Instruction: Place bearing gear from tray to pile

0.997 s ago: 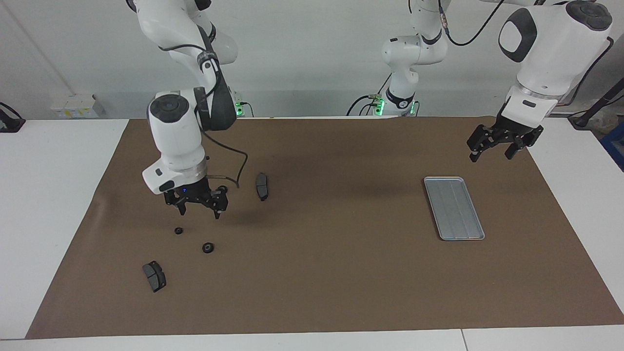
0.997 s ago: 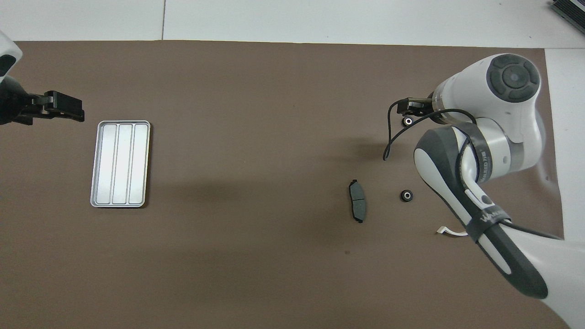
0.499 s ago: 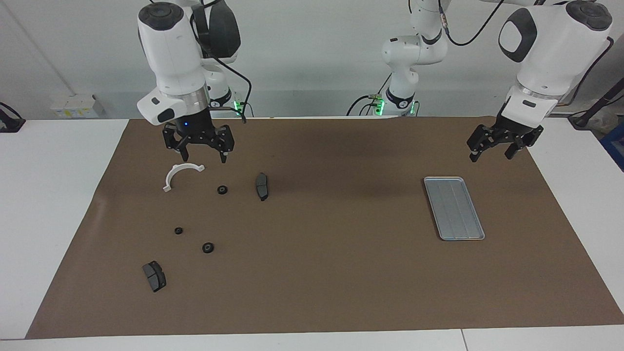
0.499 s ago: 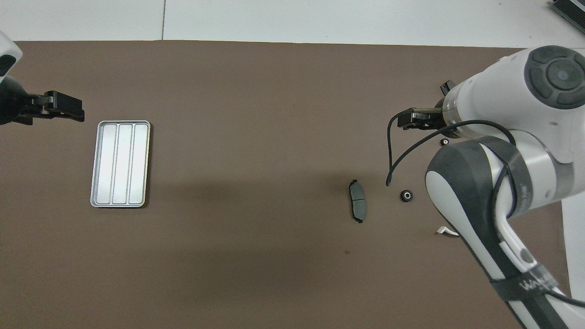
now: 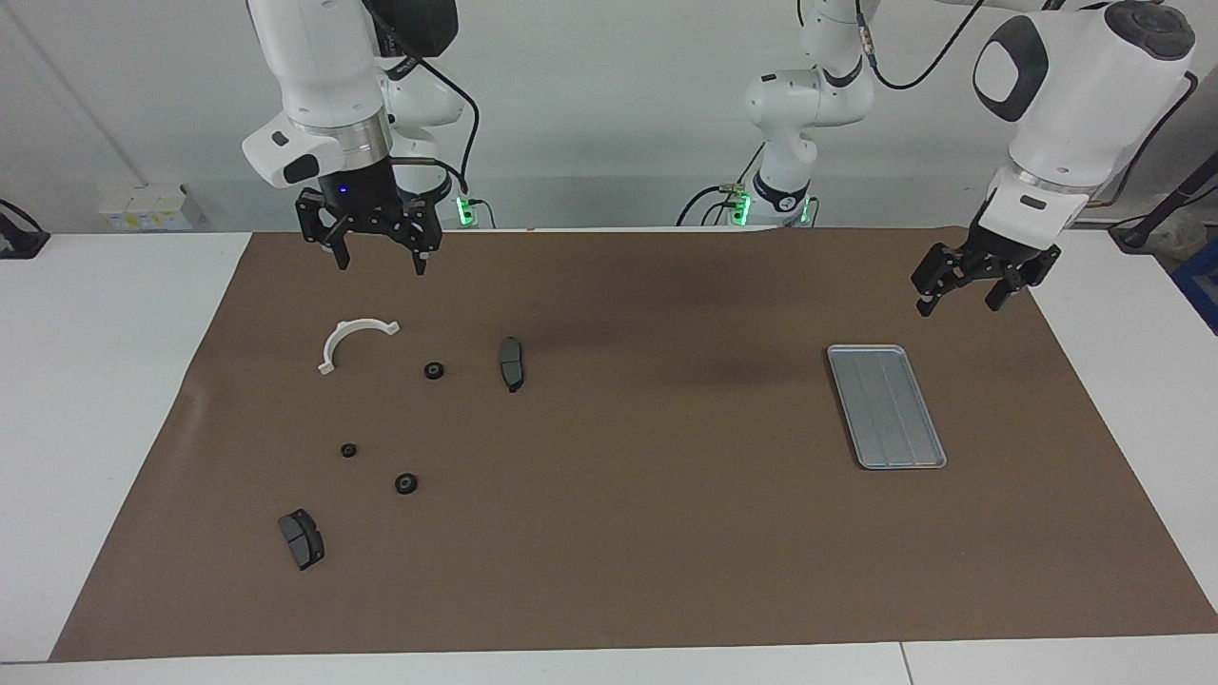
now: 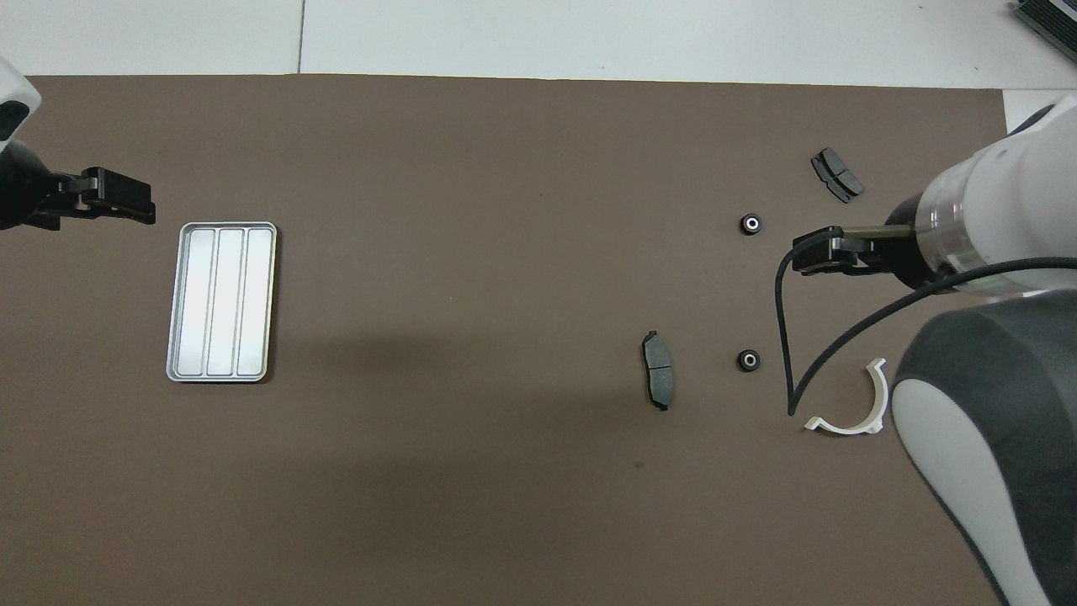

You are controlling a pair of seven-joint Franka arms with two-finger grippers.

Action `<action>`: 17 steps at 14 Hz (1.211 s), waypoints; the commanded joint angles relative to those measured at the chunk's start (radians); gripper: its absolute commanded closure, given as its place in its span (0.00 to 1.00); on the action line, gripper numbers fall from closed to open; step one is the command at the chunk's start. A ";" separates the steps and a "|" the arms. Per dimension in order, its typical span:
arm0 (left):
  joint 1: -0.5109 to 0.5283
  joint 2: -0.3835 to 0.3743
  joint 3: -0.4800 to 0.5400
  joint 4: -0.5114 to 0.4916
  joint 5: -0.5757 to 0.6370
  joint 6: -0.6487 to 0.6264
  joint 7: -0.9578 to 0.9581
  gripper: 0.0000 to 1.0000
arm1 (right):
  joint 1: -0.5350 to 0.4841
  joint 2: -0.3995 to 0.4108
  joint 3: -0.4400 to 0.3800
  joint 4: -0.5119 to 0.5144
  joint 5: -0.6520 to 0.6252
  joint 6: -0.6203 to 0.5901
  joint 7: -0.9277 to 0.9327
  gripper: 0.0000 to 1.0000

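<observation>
The silver tray (image 5: pixel 886 407) lies empty toward the left arm's end of the table; it also shows in the overhead view (image 6: pixel 221 301). The pile lies toward the right arm's end: a white bracket (image 5: pixel 354 340), two dark brake pads (image 5: pixel 512 363) (image 5: pixel 302 538), and three small black bearing gears (image 5: pixel 434 370) (image 5: pixel 349 450) (image 5: pixel 406 483). My right gripper (image 5: pixel 381 264) is open and empty, raised above the mat's edge near the bracket. My left gripper (image 5: pixel 959 304) is open and empty, waiting in the air beside the tray.
A brown mat (image 5: pixel 647 533) covers the table, with white tabletop around it. In the overhead view the right arm (image 6: pixel 993 396) hides one gear; the other two gears (image 6: pixel 750 224) (image 6: pixel 748 360), the bracket (image 6: pixel 850 408) and both pads (image 6: pixel 659 380) (image 6: pixel 836 174) show.
My right gripper has risen from low over the gears and drawn back toward the robots, open and empty, uncovering the bracket and a gear. The left arm has not moved.
</observation>
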 commanded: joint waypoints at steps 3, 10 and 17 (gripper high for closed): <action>0.000 -0.021 0.002 -0.019 0.009 -0.007 -0.006 0.00 | -0.025 0.006 -0.001 0.021 0.031 -0.018 -0.042 0.00; 0.000 -0.021 0.003 -0.019 0.009 -0.007 -0.006 0.00 | -0.033 -0.006 -0.019 0.026 0.080 -0.075 -0.047 0.00; 0.000 -0.021 0.003 -0.019 0.009 -0.007 -0.006 0.00 | 0.070 -0.019 -0.139 0.017 0.075 -0.109 -0.047 0.00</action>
